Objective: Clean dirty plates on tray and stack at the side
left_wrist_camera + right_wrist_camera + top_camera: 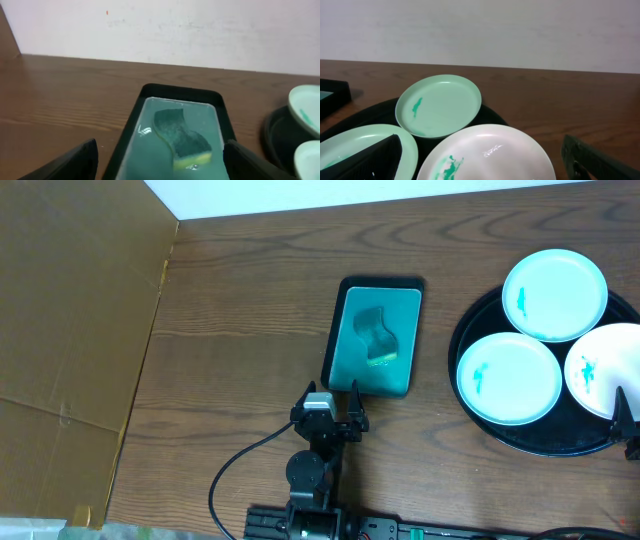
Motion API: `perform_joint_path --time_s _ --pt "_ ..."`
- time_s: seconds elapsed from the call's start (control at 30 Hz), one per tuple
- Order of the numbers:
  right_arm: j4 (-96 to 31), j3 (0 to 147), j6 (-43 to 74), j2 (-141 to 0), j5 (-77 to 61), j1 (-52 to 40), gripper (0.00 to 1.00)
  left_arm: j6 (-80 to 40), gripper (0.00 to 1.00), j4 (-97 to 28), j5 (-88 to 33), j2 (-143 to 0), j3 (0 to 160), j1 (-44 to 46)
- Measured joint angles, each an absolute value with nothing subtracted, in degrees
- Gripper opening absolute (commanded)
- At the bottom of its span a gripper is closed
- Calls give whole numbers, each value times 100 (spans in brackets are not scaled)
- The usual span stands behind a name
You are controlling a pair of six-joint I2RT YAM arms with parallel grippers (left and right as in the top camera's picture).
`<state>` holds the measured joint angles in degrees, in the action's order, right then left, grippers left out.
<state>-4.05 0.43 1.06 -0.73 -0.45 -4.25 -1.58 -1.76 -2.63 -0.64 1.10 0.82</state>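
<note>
Left gripper (330, 393) had its fingers apart, empty, hovering at the near end of the teal tray (407, 305) holding a sponge (376, 336). Right gripper (482, 165) also spread wide, holding nothing, just over the near-right plate (610, 368). All three plates, incl. far plate (554, 294) and left plate (508, 378), sat unstacked on the black tray (478, 320), each with teal smears, on the wooden table (240, 300).

1 white and 2 pale green plates (509, 378) bear teal smears, the tray (470, 325) is glossy black, the table (250, 300) brown woodgrain.
</note>
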Motion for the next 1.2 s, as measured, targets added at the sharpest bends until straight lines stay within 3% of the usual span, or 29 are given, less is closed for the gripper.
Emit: perform_joint_path --time_s 0.23,0.53,0.8,0.93,1.2 --pt "-405 43 106 -73 -45 -425 99 -429 80 49 -285 -64 89 80" --pt "-405 43 106 -73 -43 -425 99 -475 80 1898 -917 -64 49 80" --pt "-401 43 106 -71 -43 -425 99 -471 80 1949 -910 -1035 1044 80" --pt "-403 43 106 -73 -40 -425 99 -467 80 1127 -908 -2427 2331 80" --pt "-405 40 106 -73 -40 -425 99 -292 80 -2744 -1450 -5922 5972 80"
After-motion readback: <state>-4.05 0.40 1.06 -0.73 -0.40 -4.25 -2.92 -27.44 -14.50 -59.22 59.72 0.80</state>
